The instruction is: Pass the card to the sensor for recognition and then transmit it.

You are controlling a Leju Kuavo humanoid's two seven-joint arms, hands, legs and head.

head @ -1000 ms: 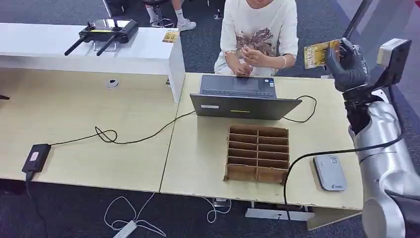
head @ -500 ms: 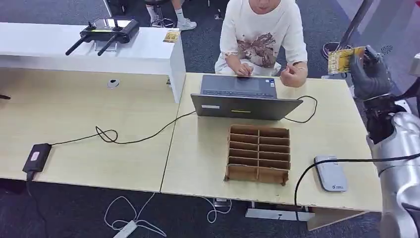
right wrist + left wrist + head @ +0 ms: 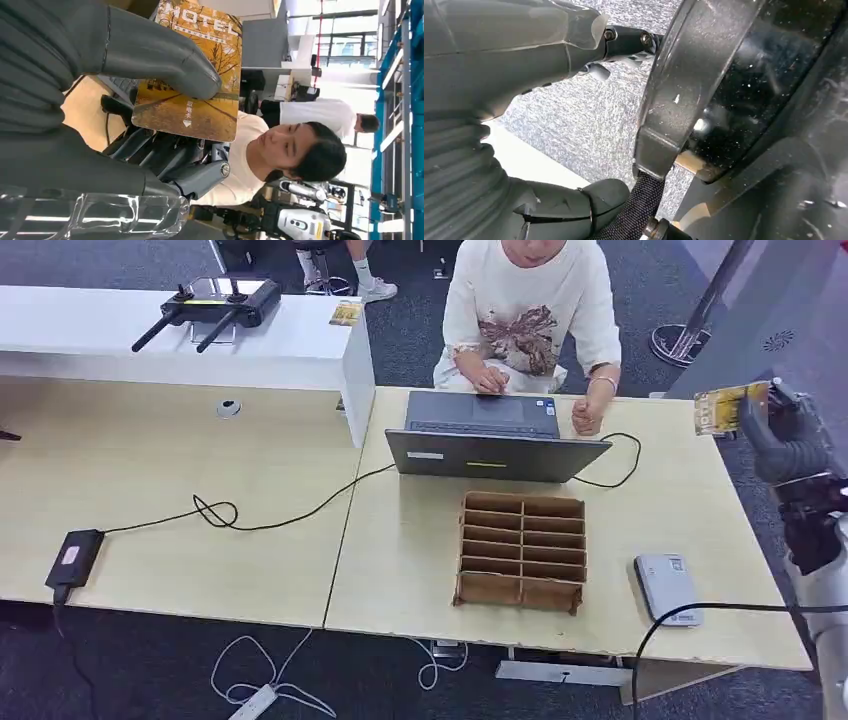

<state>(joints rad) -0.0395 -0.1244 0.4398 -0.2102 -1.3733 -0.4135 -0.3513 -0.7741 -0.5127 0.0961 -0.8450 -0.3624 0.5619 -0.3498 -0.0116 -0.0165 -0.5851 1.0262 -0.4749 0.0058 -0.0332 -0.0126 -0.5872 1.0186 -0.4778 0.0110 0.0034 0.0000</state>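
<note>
My right hand (image 3: 790,435) sits at the right edge of the frame, out past the right edge of the counter (image 3: 420,550), over the dark carpet. It holds the card (image 3: 731,407) up in the air, the card's face turned toward the middle of the frame and its near edge just beyond the counter's upper right corner. In the right wrist view my thumb (image 3: 165,62) presses flat across the yellow card (image 3: 192,80) and the darker fingers (image 3: 165,155) back it from behind, so the card is pinched between them, most of it sticking out free.

The sensor (image 3: 668,588), a flat grey pad, lies in the lower right of the frame, near the counter's front edge and well apart from the card. Bare counter lies between it and the right edge. To its left stands the cardboard divider tray (image 3: 521,550), and above that the open laptop (image 3: 490,435), with a cable (image 3: 615,465) looping off its right side. A person (image 3: 530,315) sits behind the laptop at the top of the frame, one hand (image 3: 583,418) resting on the counter beside it.

My left hand (image 3: 499,125) hangs over grey carpet in the left wrist view; I cannot tell how its fingers lie.
</note>
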